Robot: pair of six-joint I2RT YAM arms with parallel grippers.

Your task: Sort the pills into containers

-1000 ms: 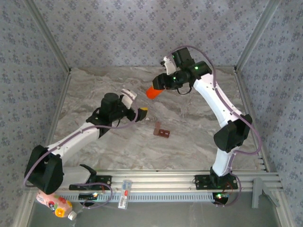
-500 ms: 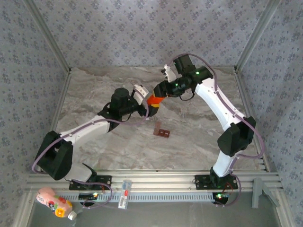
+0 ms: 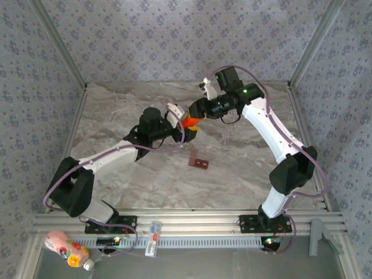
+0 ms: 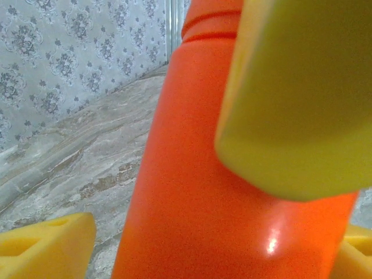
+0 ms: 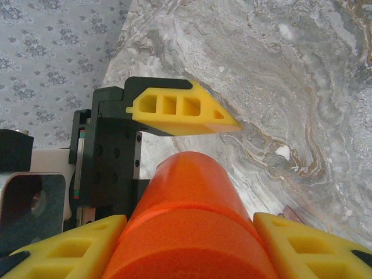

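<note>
Where the two arms meet above the far half of the marbled surface (image 3: 232, 174), the right tool (image 5: 186, 253) is clenched on the orange bottle (image 3: 188, 121), which hangs clear of the surface. The left tool (image 4: 197, 256) straddles the bottle's free end, released; one pad (image 4: 46, 244) stands apart from the orange wall. The containers (image 3: 199, 161), a reddish-brown strip, lie on the surface nearer the bases, apart from both tools and in plain sight. A pink drink bottle (image 3: 67, 249) lies off the near left corner.

The left arm (image 3: 110, 158) and right arm (image 3: 273, 131) share white shells, black joint housings, lilac cables looping alongside, green lights and yellow fingers (image 5: 302, 244) with square hollows.
</note>
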